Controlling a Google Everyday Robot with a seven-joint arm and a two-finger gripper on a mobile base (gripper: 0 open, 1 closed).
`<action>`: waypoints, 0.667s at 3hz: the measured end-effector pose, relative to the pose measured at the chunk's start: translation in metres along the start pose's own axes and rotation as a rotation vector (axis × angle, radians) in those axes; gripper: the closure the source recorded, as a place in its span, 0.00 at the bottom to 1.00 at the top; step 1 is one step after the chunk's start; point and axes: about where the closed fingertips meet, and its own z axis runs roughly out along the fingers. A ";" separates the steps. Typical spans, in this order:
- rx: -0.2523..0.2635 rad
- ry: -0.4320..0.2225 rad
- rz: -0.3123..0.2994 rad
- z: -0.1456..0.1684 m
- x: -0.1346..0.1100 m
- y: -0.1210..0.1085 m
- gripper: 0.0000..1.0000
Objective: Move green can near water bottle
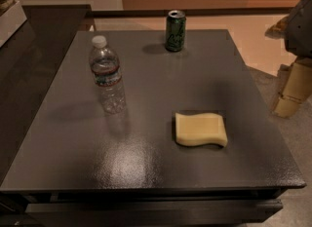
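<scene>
The green can [175, 31] stands upright near the far edge of the dark grey table [146, 158], right of centre. The water bottle [107, 75] stands upright on the table's left half, closer to me than the can and well apart from it. My gripper [291, 94] is at the right edge of the view, beyond the table's right side. It is far from both the can and the bottle and holds nothing I can see.
A yellow sponge [201, 129] lies flat on the table's right front part. A dark counter [29, 50] runs along the left side. Bare floor [258, 41] lies behind and to the right of the table.
</scene>
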 end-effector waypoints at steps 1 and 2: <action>0.000 0.000 0.000 0.000 0.000 0.000 0.00; 0.010 -0.041 0.021 0.009 -0.022 -0.019 0.00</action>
